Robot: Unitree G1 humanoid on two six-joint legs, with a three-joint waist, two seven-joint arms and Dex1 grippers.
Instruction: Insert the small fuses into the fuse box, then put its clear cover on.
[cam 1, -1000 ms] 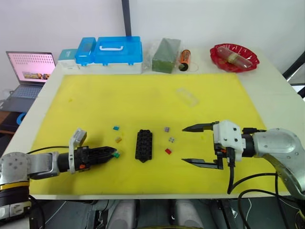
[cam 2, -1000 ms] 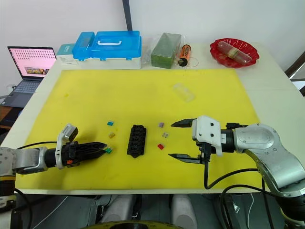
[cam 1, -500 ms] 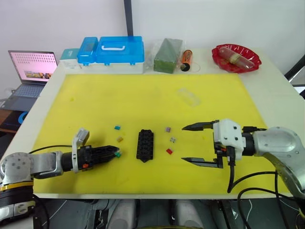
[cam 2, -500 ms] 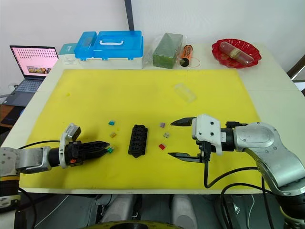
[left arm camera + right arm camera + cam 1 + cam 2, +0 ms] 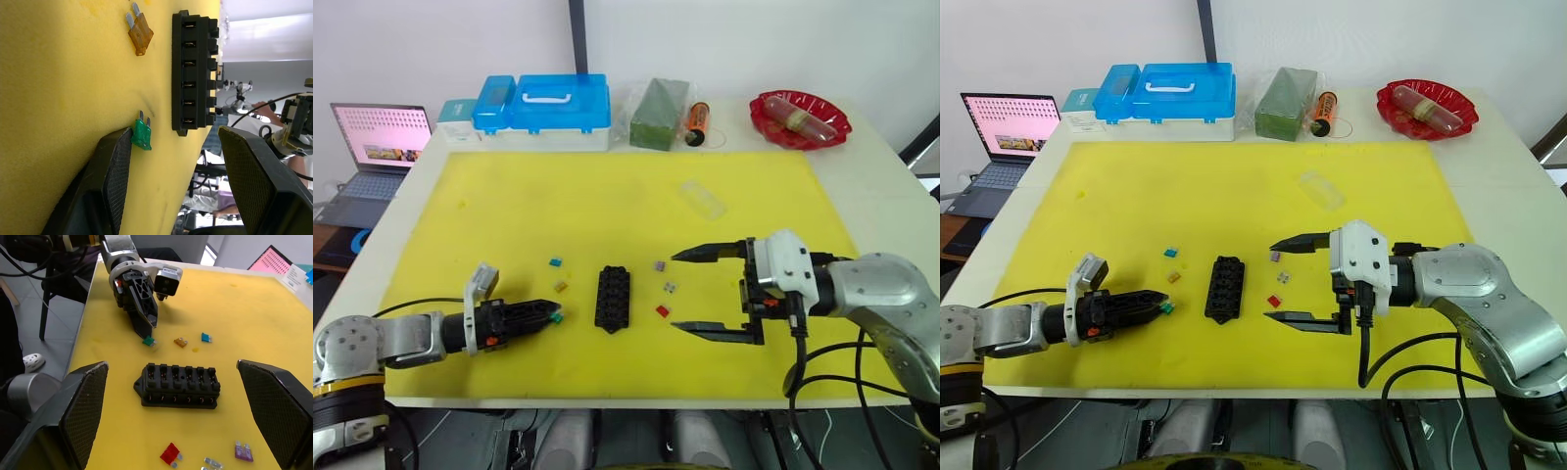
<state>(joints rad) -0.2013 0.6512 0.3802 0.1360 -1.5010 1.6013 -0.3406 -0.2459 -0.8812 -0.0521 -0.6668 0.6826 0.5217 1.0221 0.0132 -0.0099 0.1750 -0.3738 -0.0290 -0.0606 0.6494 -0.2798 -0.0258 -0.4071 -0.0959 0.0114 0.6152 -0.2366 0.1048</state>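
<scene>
The black fuse box (image 5: 612,298) lies on the yellow mat (image 5: 509,206) with its slots empty. Around it lie small fuses: blue (image 5: 554,262) and orange (image 5: 560,286) to its left, purple (image 5: 658,265), grey (image 5: 670,287) and red (image 5: 661,310) to its right. A green fuse (image 5: 142,135) rests on the mat, touching the tip of one finger of my left gripper (image 5: 552,312), which is open and turned on its side. My right gripper (image 5: 674,292) stands wide open, its tips spanning the three right-hand fuses. The clear cover (image 5: 701,198) lies farther back on the mat.
Along the table's back edge stand a blue-lidded case (image 5: 548,108), a wrapped green block (image 5: 656,100), an orange bottle (image 5: 695,122) and a red dish (image 5: 798,116). A laptop (image 5: 372,147) sits off the table at the far left.
My right gripper has moved left, its tips now beside the purple, grey and red fuses. The left gripper has barely moved and stays at the green fuse.
</scene>
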